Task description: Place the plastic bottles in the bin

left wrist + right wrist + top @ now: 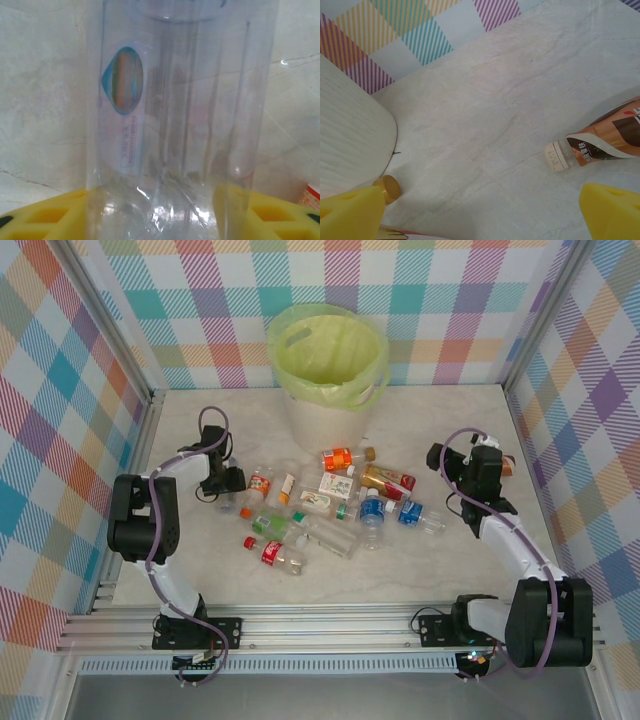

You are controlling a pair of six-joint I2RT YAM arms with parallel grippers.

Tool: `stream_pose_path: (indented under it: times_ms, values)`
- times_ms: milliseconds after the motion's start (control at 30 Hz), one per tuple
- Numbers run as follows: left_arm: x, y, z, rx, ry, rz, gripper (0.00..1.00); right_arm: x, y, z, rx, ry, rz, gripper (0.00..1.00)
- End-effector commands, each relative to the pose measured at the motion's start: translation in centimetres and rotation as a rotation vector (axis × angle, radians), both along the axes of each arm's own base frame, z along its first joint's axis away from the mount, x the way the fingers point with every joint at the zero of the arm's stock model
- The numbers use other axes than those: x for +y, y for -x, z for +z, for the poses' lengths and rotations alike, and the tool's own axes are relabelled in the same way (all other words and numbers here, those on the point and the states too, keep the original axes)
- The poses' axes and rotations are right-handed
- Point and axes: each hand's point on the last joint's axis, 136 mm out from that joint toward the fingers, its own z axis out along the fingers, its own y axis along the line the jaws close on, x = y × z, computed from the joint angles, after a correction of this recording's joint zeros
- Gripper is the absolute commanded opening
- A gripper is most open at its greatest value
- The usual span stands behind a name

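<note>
On the pale marbled worktop [200, 570], the plastic bottles [330, 505] lay in a loose pile in front of the bin [310, 425], all of them outside it. The bin, a white bucket lined with a yellow-green bag, stood at the far edge against the checked wall.

At the left end of the pile, the left gripper [228, 483] was down among the bottles. Its wrist camera showed a clear bottle [180, 125] with an oval blue-and-orange sticker [122, 80] between the yellow pads [50, 220]. The jaws were closing on it, a pad at each side.

The right gripper [485, 450] hung off the right end of the pile, touching nothing. Its jaws stood wide apart with only bare worktop between them [485, 220]. A brown-labelled bottle [610, 135] with a white cap [557, 156] lay on its side ahead of that gripper. A gold cap [387, 186] sat close to the bin's white wall [350, 135]. From above, an orange-labelled bottle [343, 457] lay nearest the bin.
</note>
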Motion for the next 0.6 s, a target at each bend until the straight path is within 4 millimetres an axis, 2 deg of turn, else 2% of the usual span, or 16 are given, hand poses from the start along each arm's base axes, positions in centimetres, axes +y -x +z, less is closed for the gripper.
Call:
stream_pose_path:
  times_ms: [0, 133, 233, 300, 400, 433, 533, 567]
  values:
    - [0.9, -0.6, 1.5, -0.038, -0.049, 0.012, 0.53, 0.5, 0.0, 1.0, -0.038, 0.017, 0.035, 1.0]
    - [1.4, -1.9, 5.0, -0.148, -0.074, 0.025, 0.47, 1.0, -0.1, 1.4, -0.037, 0.016, 0.068, 1.0]
    - [0.7, -3.3, 9.9, -0.288, -0.031, 0.033, 0.44, 1.0, -0.3, 1.9, -0.035, 0.001, 0.061, 1.0]
    - [-0.6, -4.4, 14.5, -0.417, 0.049, 0.034, 0.42, 1.2, -0.5, 2.3, -0.041, -0.017, 0.062, 1.0]
    - [-3.6, -6.0, 23.7, -0.683, 0.204, -0.007, 0.41, 1.3, -0.8, 2.9, -0.061, -0.046, 0.06, 1.0]
    - [-4.8, -6.5, 27.6, -0.797, 0.266, -0.03, 0.41, 1.4, -0.9, 3.0, -0.069, -0.053, 0.062, 1.0]
    - [-8.3, -6.6, 36.5, -1.049, 0.408, -0.109, 0.42, 1.7, -1.0, 3.7, -0.085, -0.07, 0.075, 1.0]
    - [-9.4, -6.5, 39.0, -1.117, 0.455, -0.134, 0.42, 1.9, -1.0, 3.8, -0.086, -0.074, 0.081, 1.0]
